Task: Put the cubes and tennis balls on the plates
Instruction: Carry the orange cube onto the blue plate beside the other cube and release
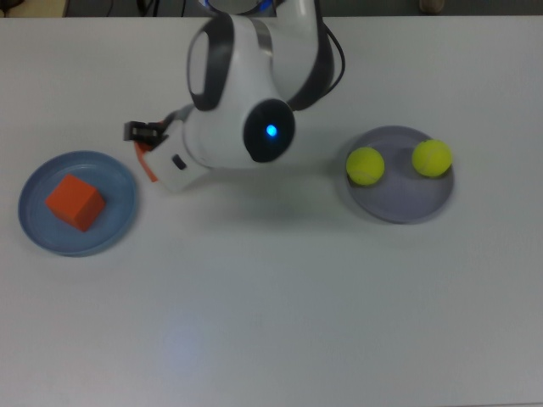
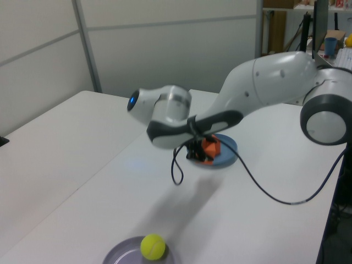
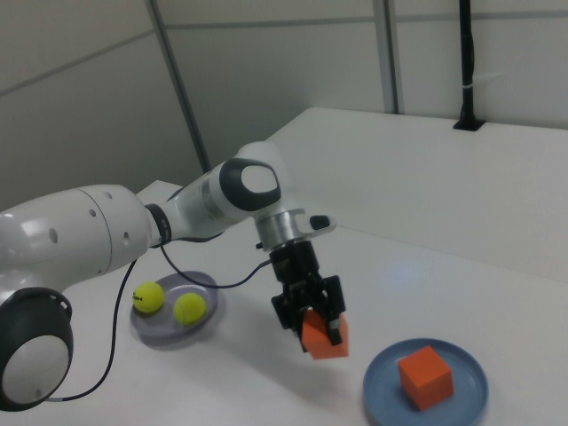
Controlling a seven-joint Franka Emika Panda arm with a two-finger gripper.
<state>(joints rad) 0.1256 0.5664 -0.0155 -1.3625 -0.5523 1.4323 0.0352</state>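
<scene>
The arm reaches in from the top edge of the top view and bends toward the frame's left, wrist pointing down. The gripper (image 3: 311,321) is clamped on an orange cube (image 3: 325,337), held tilted up off the white table (image 1: 280,305), just beside the light blue plate (image 1: 119,212). The other orange cube (image 1: 75,202) sits on that plate at middle left. Both tennis balls (image 1: 366,165) (image 1: 432,158) rest on the lavender plate (image 1: 399,203) at middle right.
</scene>
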